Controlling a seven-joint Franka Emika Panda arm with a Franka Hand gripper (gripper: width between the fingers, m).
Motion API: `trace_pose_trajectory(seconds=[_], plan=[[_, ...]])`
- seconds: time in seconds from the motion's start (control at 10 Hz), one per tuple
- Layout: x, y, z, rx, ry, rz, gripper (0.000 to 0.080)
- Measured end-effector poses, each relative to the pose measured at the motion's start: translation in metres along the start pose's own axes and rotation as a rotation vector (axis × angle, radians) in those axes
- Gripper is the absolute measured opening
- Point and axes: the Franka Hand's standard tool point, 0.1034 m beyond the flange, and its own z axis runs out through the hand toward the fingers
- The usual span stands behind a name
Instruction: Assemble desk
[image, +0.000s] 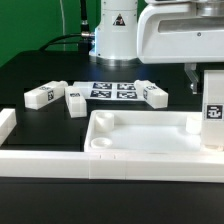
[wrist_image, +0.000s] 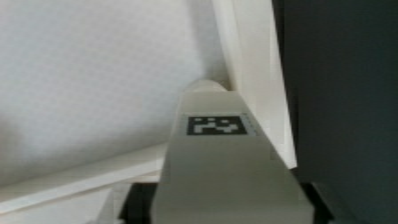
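Note:
The white tray-like tabletop (image: 140, 140) lies near the front, open side up, with a round socket at its near corner on the exterior view's left. My gripper (image: 207, 78) is shut on a white block leg (image: 213, 108) and holds it upright over the tabletop's corner on the exterior view's right. In the wrist view the leg (wrist_image: 219, 160) with its square tag sits between the dark fingers (wrist_image: 157, 200), end down in the tabletop's corner (wrist_image: 107, 80). Whether it is seated in a socket is hidden. Three loose legs (image: 42, 96), (image: 75, 101), (image: 153, 95) lie behind the tabletop.
The marker board (image: 113, 90) lies flat between the loose legs. A long white border bar (image: 60, 165) runs along the front and another (image: 6, 125) stands at the exterior view's left. The robot's base (image: 115, 35) stands at the back.

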Motion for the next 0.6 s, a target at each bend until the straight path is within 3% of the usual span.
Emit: trace_pose_trajectory(seconds=[0.6], plan=[[-0.0029, 0.0003, 0.0035, 0.069, 0.013, 0.657, 0.029]])
